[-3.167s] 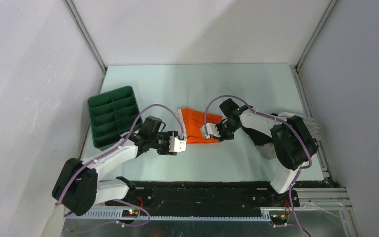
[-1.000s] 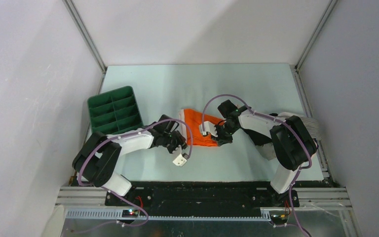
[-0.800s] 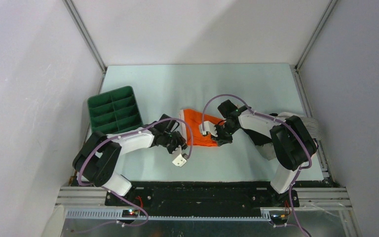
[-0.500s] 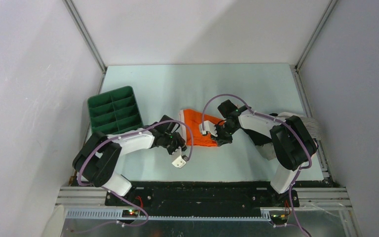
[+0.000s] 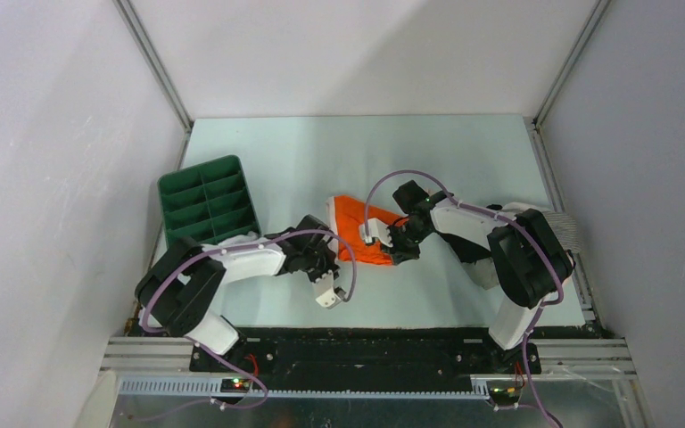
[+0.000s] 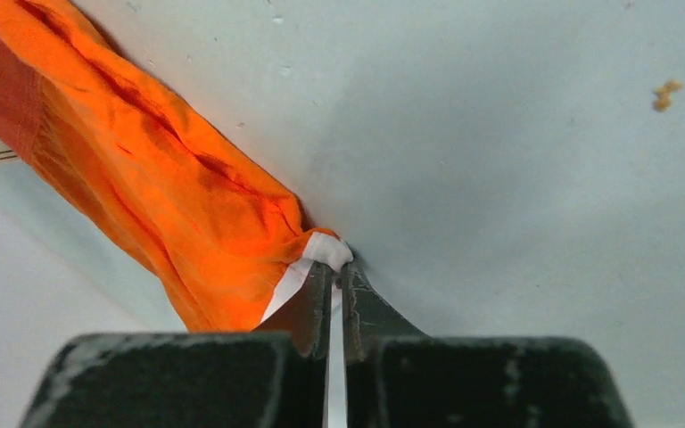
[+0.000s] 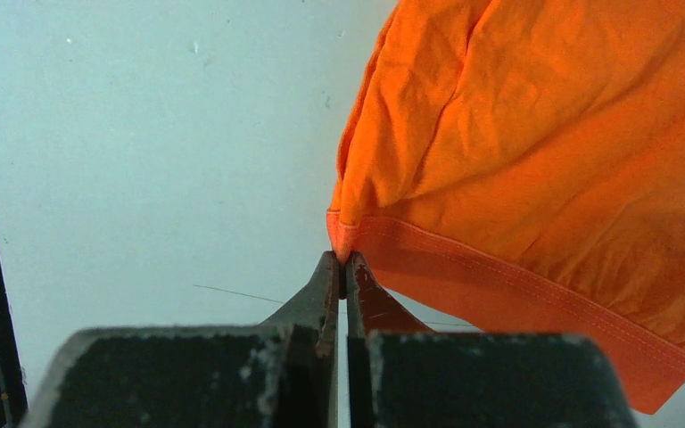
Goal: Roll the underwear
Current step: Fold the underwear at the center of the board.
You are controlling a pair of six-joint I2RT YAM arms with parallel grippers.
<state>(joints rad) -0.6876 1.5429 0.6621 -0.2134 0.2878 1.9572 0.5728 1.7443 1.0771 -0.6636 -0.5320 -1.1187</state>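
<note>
The orange underwear (image 5: 362, 234) with a white waistband lies bunched mid-table between both arms. In the left wrist view the orange underwear (image 6: 160, 178) runs up to the left, and my left gripper (image 6: 340, 265) is shut on its white waistband corner. In the top view the left gripper (image 5: 332, 264) sits at the cloth's near left end. My right gripper (image 7: 342, 258) is shut on the hemmed corner of the underwear (image 7: 544, 152), pinched between its tips. From above, the right gripper (image 5: 387, 250) is at the cloth's near right end.
A green divided tray (image 5: 207, 209) stands at the left of the table. A grey ribbed object (image 5: 567, 227) lies at the right edge behind the right arm. A small orange crumb (image 6: 666, 93) lies on the pale table surface (image 5: 339, 152).
My left gripper has closed on the white waistband corner and shifted slightly right toward the cloth. The right gripper keeps its grip in the same place.
</note>
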